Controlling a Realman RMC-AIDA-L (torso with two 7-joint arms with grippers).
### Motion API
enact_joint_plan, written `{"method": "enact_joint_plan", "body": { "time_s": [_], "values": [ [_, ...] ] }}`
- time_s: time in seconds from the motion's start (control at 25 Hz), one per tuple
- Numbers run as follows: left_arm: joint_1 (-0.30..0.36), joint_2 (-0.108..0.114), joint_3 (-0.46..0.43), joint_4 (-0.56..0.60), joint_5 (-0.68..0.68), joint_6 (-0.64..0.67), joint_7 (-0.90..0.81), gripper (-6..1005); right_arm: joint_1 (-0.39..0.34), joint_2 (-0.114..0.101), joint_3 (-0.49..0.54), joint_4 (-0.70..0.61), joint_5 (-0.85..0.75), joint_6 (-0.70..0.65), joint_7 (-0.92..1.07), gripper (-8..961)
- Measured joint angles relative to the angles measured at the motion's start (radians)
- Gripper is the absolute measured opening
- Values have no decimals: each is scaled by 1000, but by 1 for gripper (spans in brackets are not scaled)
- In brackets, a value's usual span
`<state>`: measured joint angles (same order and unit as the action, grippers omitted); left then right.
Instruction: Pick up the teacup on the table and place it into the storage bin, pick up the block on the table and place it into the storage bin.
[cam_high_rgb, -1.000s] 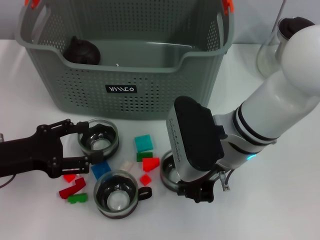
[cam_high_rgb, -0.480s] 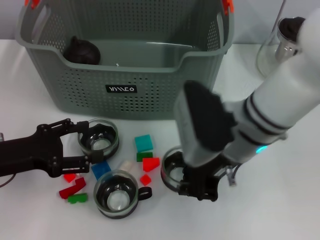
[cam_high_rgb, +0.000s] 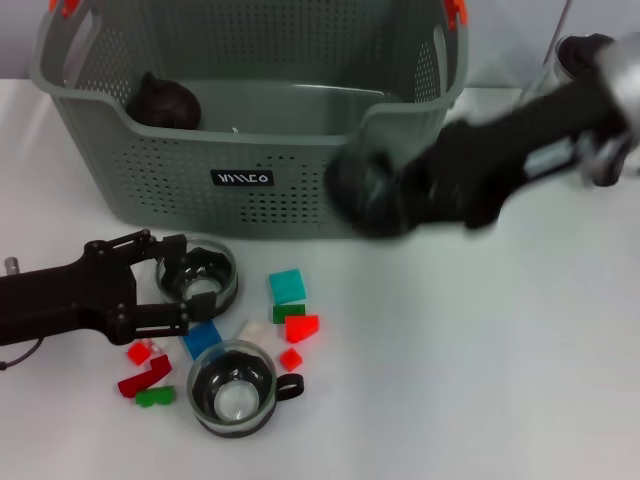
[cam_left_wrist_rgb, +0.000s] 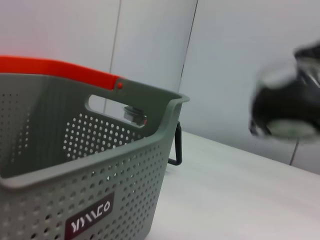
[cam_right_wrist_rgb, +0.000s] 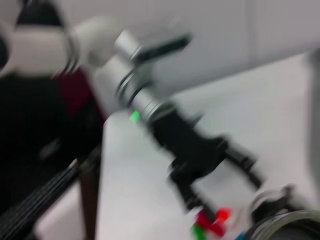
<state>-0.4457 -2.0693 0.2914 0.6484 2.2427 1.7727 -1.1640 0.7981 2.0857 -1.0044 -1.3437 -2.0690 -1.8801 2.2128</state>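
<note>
I see my right gripper (cam_high_rgb: 375, 200) carrying a round glass teacup (cam_high_rgb: 362, 192), blurred, against the perforated grey-green plastic storage bin's (cam_high_rgb: 250, 150) front; its tilt I cannot tell. My left gripper (cam_high_rgb: 170, 285) is spread wide beside another teacup (cam_high_rgb: 200, 278).

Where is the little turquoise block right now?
In the head view the turquoise block lies on the white table just in front of the storage bin, right of the teacup by the left claw.
</note>
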Motion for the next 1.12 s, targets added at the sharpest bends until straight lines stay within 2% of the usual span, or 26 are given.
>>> {"method": "enact_joint_plan", "body": {
  "time_s": [0.12, 0.28, 0.44, 0.48, 0.56, 0.64, 0.8, 0.88, 0.96, 1.12],
  "values": [
    [-10, 0, 0, -5, 0, -2, 0, 905, 1, -2, 54, -46, -2, 32, 23, 61],
    [-22, 1, 0, -5, 0, -3, -3, 905, 15, -13, 69, -102, -44, 207, 83, 64],
    [-30, 1, 0, -6, 0, -4, -5, 905, 88, -5, 58, -58, -200, 371, 114, 67],
    [-32, 0, 0, -6, 0, -5, -5, 905, 140, 0, 50, 19, -283, 443, 113, 67],
    [-34, 0, 0, -7, 0, -10, -6, 905, 168, 0, 43, 70, -315, 481, 110, 69],
    [-36, -1, 0, -9, 0, -19, -8, 905, 224, -13, 26, 190, -348, 564, 102, 71],
    [-36, -3, 0, -21, 0, -31, -8, 904, 329, -53, 4, 428, -356, 703, 65, 74],
    [-36, -3, 0, -28, 0, -40, -8, 904, 372, -61, 4, 523, -355, 772, 22, 75],
    [-35, -3, 0, -36, 0, -50, -8, 904, 391, -53, 0, 588, -353, 832, -43, 76],
    [-33, -7, 0, -57, -3, -77, 0, 904, 402, -12, -34, 674, -354, 941, -189, 80]
  ]
}}
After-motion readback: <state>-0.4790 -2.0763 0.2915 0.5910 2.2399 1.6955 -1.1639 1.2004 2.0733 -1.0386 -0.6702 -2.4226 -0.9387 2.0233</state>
